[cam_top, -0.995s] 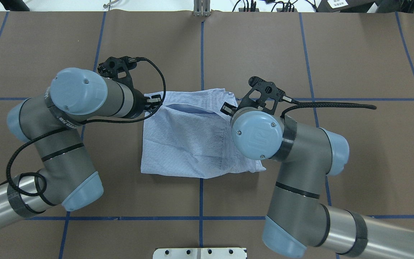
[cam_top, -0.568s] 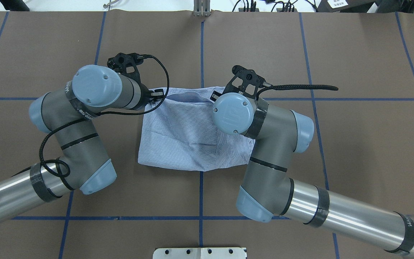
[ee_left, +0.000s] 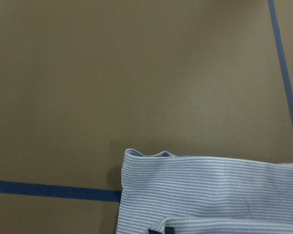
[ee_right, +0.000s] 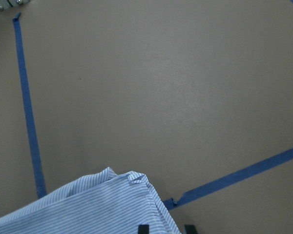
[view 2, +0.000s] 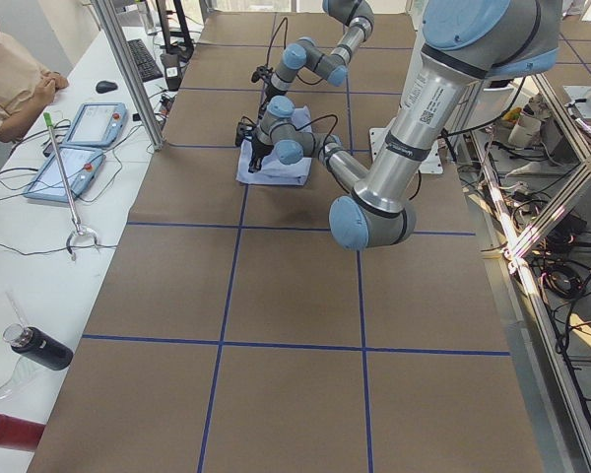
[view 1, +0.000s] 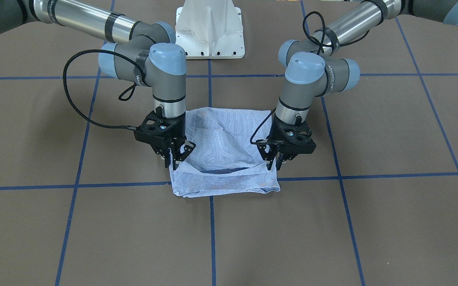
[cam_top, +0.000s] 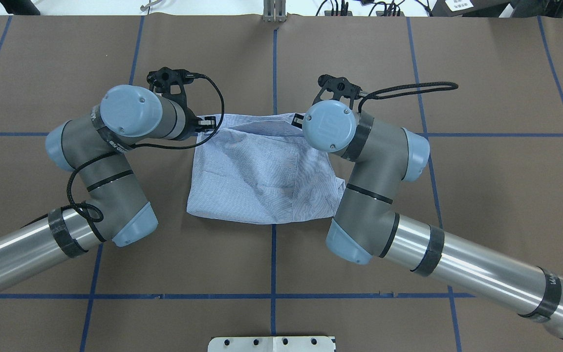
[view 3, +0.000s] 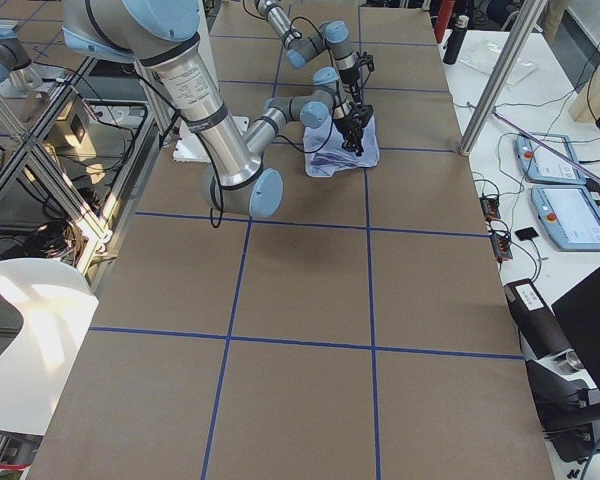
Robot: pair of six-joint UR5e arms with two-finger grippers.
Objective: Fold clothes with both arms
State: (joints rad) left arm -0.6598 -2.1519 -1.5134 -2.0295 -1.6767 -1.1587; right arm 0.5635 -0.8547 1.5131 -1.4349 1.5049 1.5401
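The light blue-and-white striped shirt (cam_top: pixel 257 171) lies folded into a rough rectangle at the table's middle, also seen in the front view (view 1: pixel 225 143). Its top layer is pulled over to the far edge and held slightly raised, with a dark gap under it. My left gripper (cam_top: pixel 206 126) is starting to open at that layer's left far corner, also seen in the front view (view 1: pixel 272 163). My right gripper (cam_top: pixel 297 123) is starting to open at the right far corner, also seen in the front view (view 1: pixel 175 161). Each wrist view shows a shirt corner (ee_left: pixel 205 195) (ee_right: pixel 97 204) over brown table.
The white pedestal base (view 1: pixel 210 31) stands at the robot's side. Blue tape lines (cam_top: pixel 274 73) cross the brown table cover. In the left side view a person (view 2: pixel 10 79) sits by tablets (view 2: pixel 74 148) on a side bench.
Both grippers have moved away from the robot toward the shirt's far edge, carrying the top layer with them. Both grippers also moved down. The shirt's near edge slid a little farther away.
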